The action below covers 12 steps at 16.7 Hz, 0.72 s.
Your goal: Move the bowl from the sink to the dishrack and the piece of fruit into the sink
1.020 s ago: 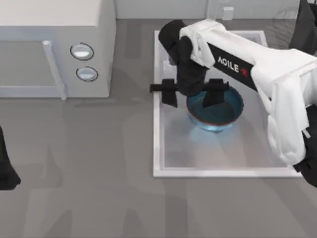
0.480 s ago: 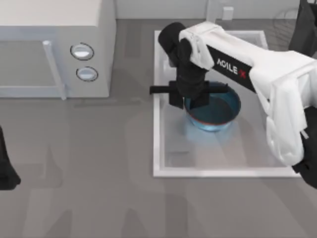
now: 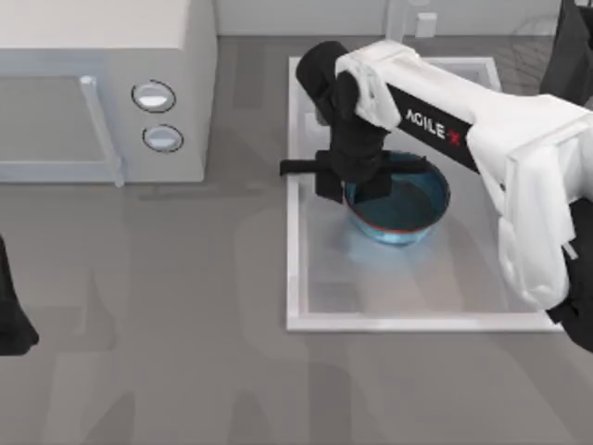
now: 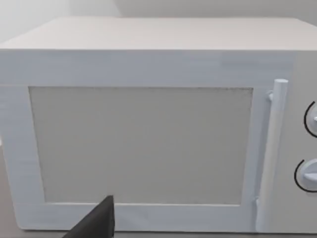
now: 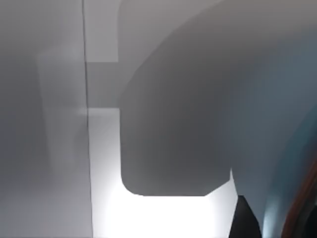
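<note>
Gripping the bowl [image 3: 400, 206] at its left rim in the sink [image 3: 295, 278], right claw [image 3: 352, 188] clamped; left arm parked far left.

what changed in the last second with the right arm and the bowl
The right end effector closed its wide-spread fingers onto the left rim of the bowl, which now sits slightly higher in the top view. Over the last half second almost nothing moved. The sink, the microwave and the left arm, parked at the table's left edge, stayed as they were.
</note>
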Available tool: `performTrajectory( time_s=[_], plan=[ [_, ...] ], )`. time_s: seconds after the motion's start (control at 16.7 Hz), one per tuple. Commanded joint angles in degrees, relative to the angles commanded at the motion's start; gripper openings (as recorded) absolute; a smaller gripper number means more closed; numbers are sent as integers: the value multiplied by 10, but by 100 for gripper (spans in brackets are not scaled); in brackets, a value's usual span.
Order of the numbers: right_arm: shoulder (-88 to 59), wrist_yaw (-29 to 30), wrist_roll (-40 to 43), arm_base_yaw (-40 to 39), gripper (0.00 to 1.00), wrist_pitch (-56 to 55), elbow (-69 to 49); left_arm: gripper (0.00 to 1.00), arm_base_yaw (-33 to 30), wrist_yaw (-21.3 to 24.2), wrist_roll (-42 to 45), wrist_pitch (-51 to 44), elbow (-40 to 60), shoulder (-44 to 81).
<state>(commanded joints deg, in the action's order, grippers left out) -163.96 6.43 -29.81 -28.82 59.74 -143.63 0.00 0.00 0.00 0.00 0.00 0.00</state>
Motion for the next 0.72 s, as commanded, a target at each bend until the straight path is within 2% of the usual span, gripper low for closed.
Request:
performTrajectory(
  time_s=[0.36, 0.72],
  plan=[
    [69, 2, -28, -31, 0, 33, 41, 100, 0, 0, 0, 0, 0, 0],
    [305, 12, -129, -128, 0, 142, 173, 100, 0, 0, 0, 0, 0, 0]
  ],
)
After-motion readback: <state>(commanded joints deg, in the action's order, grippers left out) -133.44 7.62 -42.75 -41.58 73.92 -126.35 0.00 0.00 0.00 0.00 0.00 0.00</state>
